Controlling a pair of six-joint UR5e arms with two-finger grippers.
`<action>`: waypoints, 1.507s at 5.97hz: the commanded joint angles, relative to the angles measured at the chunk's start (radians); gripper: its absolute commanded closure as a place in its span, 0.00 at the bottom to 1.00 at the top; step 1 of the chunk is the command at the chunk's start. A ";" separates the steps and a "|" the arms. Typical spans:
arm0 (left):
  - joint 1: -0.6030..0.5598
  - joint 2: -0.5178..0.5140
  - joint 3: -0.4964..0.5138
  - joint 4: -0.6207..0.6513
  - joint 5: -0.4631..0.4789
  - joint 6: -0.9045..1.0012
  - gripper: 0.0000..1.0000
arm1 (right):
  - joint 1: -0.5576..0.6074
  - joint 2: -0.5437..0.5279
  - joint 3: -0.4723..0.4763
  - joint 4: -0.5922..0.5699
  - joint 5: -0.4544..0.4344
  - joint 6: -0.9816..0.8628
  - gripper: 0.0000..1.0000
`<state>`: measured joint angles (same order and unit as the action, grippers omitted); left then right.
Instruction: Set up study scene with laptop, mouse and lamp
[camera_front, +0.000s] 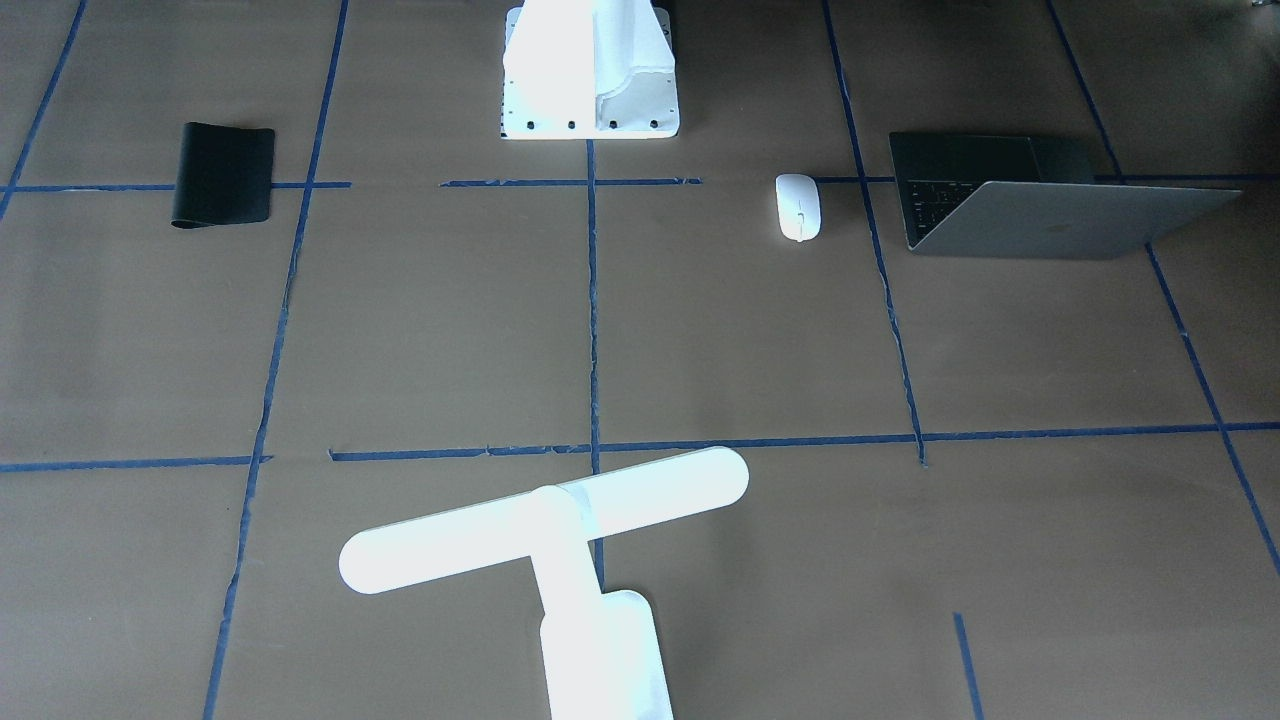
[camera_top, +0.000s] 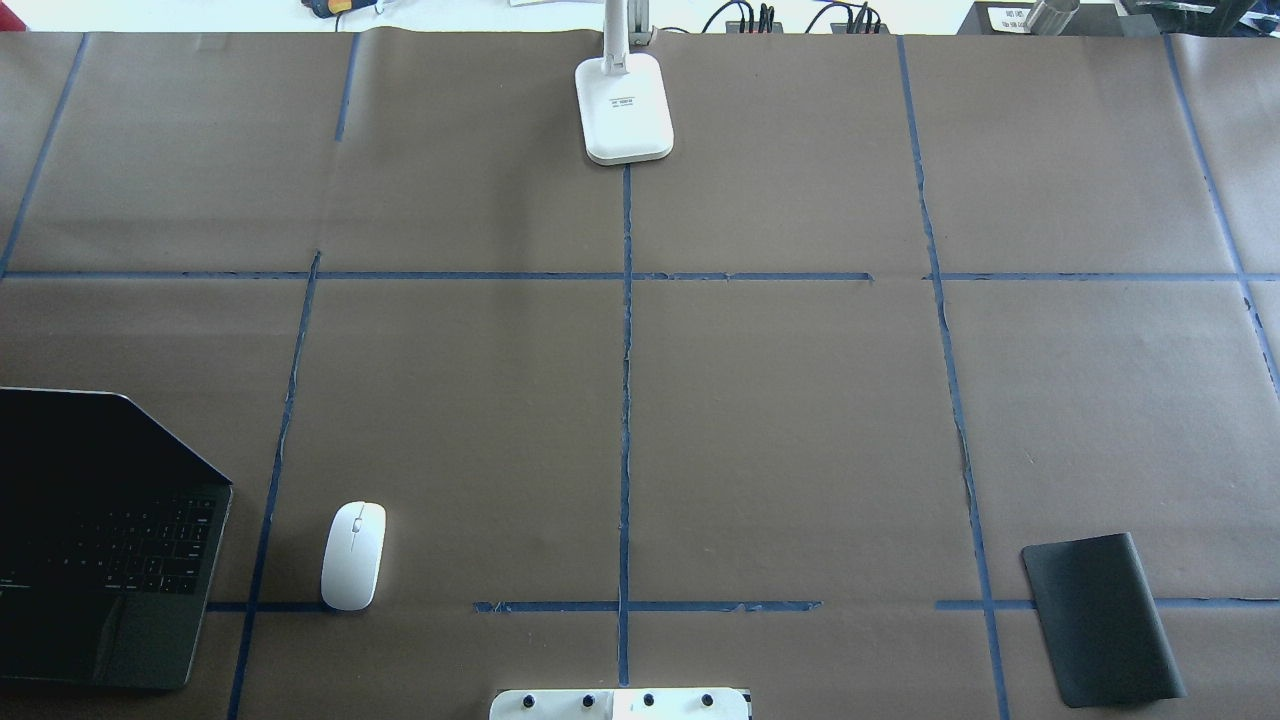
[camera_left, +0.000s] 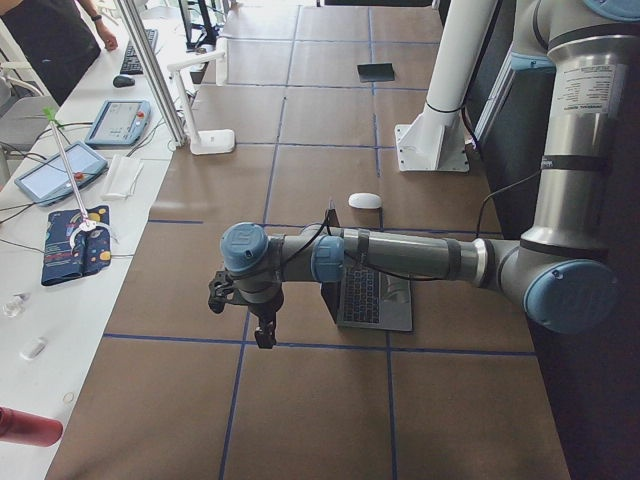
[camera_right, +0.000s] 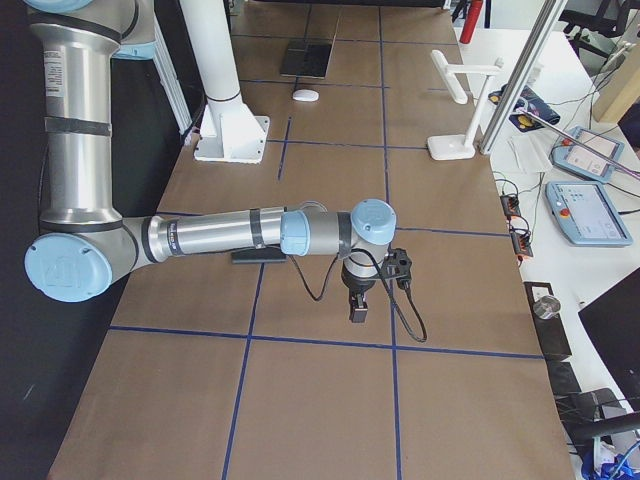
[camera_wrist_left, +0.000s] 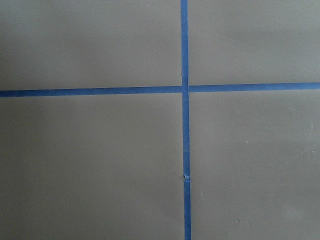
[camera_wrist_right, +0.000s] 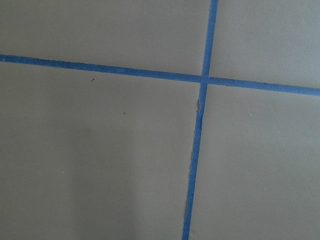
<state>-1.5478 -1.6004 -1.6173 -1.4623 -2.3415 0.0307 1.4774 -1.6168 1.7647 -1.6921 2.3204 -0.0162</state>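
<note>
The grey laptop (camera_top: 100, 540) stands open at the table's near left; it also shows in the front view (camera_front: 1050, 215). The white mouse (camera_top: 353, 555) lies just right of it (camera_front: 797, 207). The white T-shaped lamp (camera_front: 545, 520) stands at the far middle edge, its base (camera_top: 625, 110) on the centre tape line. My left gripper (camera_left: 265, 335) hangs over bare paper beyond the laptop's left side. My right gripper (camera_right: 357, 310) hangs over bare paper near the black mat. I cannot tell whether either is open or shut. Both wrist views show only paper and tape.
A black flexible mat (camera_top: 1100, 620) lies at the near right. The white bolt-holed mount (camera_top: 620, 704) sits at the near middle edge. Brown paper with blue tape lines (camera_top: 625, 400) covers the table. A side bench with tablets (camera_right: 590, 200) runs along the far edge.
</note>
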 joint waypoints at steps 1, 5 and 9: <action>0.002 0.004 0.014 -0.006 -0.002 0.006 0.00 | -0.018 0.000 0.001 0.000 0.002 0.002 0.00; 0.039 0.020 -0.195 0.014 -0.022 -0.397 0.00 | -0.054 0.003 -0.001 0.034 0.004 0.005 0.00; 0.273 0.049 -0.430 0.008 -0.067 -1.202 0.00 | -0.075 0.002 -0.011 0.032 -0.002 0.004 0.00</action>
<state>-1.3258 -1.5625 -1.9880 -1.4525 -2.4132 -0.9667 1.4097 -1.6152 1.7583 -1.6586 2.3204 -0.0112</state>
